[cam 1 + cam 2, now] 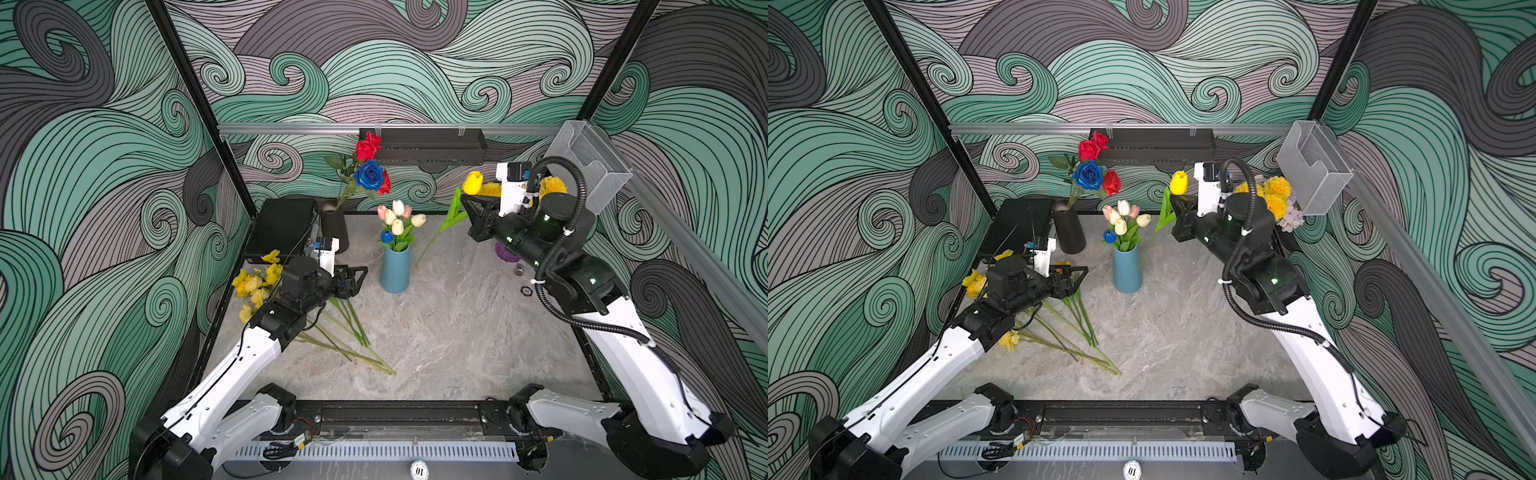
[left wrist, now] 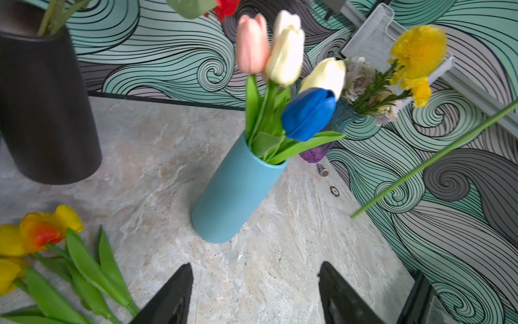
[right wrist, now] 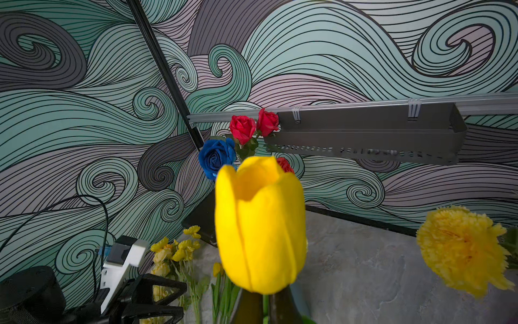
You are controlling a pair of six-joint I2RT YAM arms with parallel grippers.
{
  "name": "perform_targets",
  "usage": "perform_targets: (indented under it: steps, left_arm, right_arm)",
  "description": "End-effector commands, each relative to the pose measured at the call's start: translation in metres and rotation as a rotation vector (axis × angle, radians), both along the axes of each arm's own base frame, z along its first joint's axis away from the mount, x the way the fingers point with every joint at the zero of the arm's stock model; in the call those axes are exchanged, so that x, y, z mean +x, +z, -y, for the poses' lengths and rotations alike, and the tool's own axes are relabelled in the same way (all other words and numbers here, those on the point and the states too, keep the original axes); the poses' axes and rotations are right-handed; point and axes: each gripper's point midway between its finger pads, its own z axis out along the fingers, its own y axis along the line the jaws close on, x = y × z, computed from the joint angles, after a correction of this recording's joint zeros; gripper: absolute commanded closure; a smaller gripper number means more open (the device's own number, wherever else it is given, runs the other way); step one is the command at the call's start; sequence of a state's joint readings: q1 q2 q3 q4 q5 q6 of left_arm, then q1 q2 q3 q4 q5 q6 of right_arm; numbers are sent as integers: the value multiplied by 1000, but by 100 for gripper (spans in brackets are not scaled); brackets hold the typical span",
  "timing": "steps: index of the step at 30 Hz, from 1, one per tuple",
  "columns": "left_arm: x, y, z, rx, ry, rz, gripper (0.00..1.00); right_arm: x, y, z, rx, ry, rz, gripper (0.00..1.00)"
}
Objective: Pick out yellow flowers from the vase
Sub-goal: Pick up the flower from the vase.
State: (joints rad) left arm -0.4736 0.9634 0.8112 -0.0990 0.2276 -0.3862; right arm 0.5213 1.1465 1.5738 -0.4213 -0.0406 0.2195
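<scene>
**A:** Where's the yellow tulip point(image 1: 473, 183)?

**B:** Up in the air, clear of the blue vase point(image 1: 395, 270). The right gripper point(image 3: 263, 307) is clamped tight on its stem just under the bloom, and the long stem hangs free.

**A:** So which step?

**B:** Carrying it off, I'd judge — next it wants passing to the left gripper, then laying with the yellow flowers point(image 1: 255, 284) heaped on the table point(image 1: 457, 332), without clipping the pale tulips point(image 1: 398, 216) in the vase.

**A:** And the left gripper point(image 2: 253, 280)?

**B:** Jaws wide, holding nothing, facing the blue vase.

**A:** Anything unclear?

**B:** The right arm point(image 1: 540, 237) hides most of the purple vase point(image 1: 505, 254). Yellow carnations point(image 1: 1277, 195) show above it — how many, I can't tell. The left arm point(image 1: 257, 349) covers part of the heap.
</scene>
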Motion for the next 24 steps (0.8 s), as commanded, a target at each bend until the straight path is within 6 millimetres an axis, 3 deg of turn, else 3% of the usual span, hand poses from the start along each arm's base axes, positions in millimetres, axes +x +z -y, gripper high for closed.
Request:
perform_targets:
  steps: [1,11,18,24]
  left_arm:
    - [-8,24,20,40,-99,83,30]
    - [-42,50,88,28,-413,177,29]
    - [-57,52,103,4,-513,183,31]
    - [-63,44,112,-5,-574,143,40]
  right_arm:
    - [-13,-1,1,0,40,-12,99]
    - [-34,-20,-37,87,289,-114,100]
    - [-32,-36,-60,132,392,-171,100]
    - [-33,-45,-69,145,426,-185,100]
